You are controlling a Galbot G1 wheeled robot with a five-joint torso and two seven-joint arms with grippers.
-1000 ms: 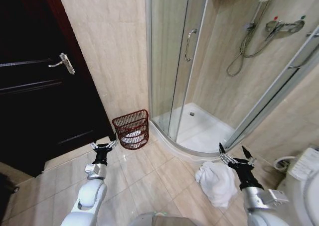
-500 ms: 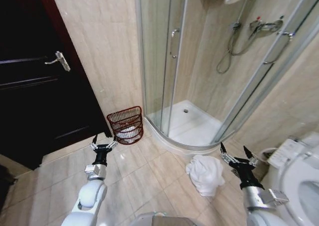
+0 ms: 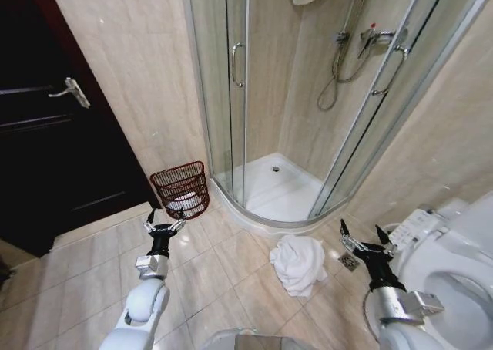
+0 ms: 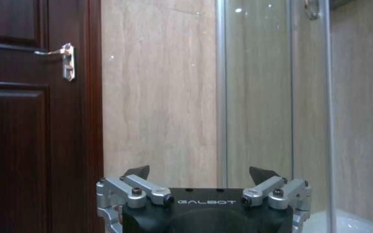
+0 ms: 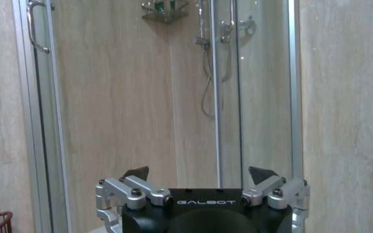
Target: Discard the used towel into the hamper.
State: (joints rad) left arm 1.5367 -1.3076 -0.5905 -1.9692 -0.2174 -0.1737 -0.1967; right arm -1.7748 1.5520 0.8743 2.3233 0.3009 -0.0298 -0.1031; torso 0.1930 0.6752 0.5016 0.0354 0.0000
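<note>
Head view: crumpled white towel (image 3: pixel 299 264) lies on floor tiles between 2 empty, spread pincers, nearer right pincer (image 3: pixel 362 237).

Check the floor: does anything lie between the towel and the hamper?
Nothing visible does. Bare tiled floor separates the towel from the hamper; the shower's curved base borders that path without crossing it.
</note>
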